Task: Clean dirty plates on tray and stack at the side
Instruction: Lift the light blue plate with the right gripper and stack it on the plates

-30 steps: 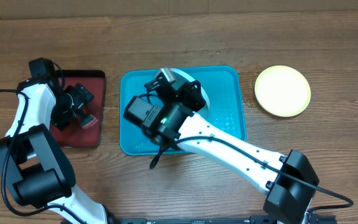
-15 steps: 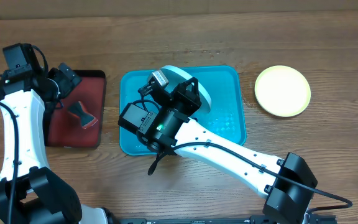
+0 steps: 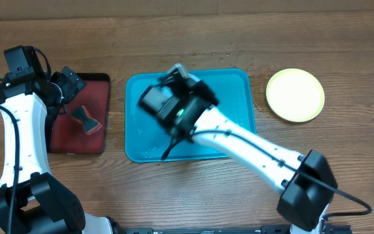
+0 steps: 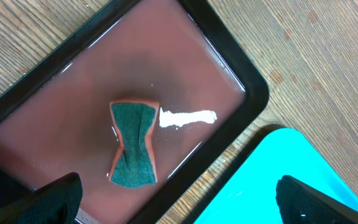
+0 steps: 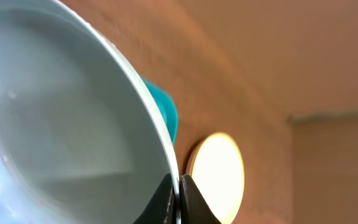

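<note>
**Two plates in view: one clamped by the right arm, one on the table**

1. Right arm. The right gripper [image 5: 178, 193] is closed on the rim of the pale plate [image 5: 61, 112]. In the right wrist view, the two dark fingertips [image 5: 194, 202] pinch the thin edge of the plate between them, with almost no gap. The plate stands tilted on edge in front of the camera, and its hollow face fills the left half of the view. No smears can be made out on the visible part. In the overhead view, the right arm reaches diagonally across the teal tray [image 3: 239, 123]. Its wrist is motion-blurred over the upper left part of the tray and hides most of the pale plate.

2. Teal tray. The tray lies at the middle of the table [image 3: 174, 39]. Its visible floor holds no other plate.

3. Yellow-green plate [image 3: 295, 95]. This plate lies flat on the table to the right of the teal tray, apart from its rim. The right wrist view shows it as a bright disc beyond the edge of the held plate.

4. Left arm. The left gripper [image 4: 179, 202] is spread wide, with one finger at each lower corner of the left wrist view and nothing between them. It hangs above the dark red tray [image 4: 185, 62], which sits just left of the teal tray.

5. Sponge [image 4: 134, 146]. The sponge lies on the wet floor of the dark red tray with its green scouring face up and an orange edge showing. It is apart from both fingers.
</note>
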You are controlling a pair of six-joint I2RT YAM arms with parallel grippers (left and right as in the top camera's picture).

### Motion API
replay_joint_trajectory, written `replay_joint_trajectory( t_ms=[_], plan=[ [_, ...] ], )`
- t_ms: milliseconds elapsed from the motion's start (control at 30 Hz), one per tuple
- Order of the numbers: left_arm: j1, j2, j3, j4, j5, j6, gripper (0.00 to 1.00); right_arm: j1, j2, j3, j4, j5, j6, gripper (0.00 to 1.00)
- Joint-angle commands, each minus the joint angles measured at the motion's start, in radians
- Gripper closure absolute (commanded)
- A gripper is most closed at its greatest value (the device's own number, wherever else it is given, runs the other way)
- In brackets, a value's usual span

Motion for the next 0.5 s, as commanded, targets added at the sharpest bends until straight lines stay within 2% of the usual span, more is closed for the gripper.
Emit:
replay_joint_trajectory(
  t_ms=[0, 100, 300, 367, 467],
  plan=[
    [0.0, 0.009, 0.007, 0.001, 0.007, -0.004, 0.0, -0.101, -0.076, 0.021, -0.006, -0.156, 0.116, 0.96],
    [0.0, 0.009, 0.007, 0.001, 0.007, -0.004, 0.0, -0.234, -0.105, 0.021, 0.006, -0.37, 0.116, 0.96],
    [0.0, 0.009, 0.007, 0.001, 0.007, -0.003, 0.0, -0.608, -0.103, 0.005, -0.048, -0.852, 0.115, 0.96],
    [0.0, 0.009, 0.007, 0.001, 0.007, -0.004, 0.0, -0.711, -0.098, -0.008, -0.088, -0.937, 0.115, 0.96],
    [0.0, 0.009, 0.007, 0.001, 0.007, -0.004, 0.0, -0.846, -0.098, -0.043, -0.116, -0.961, 0.115, 0.96]
  ],
)
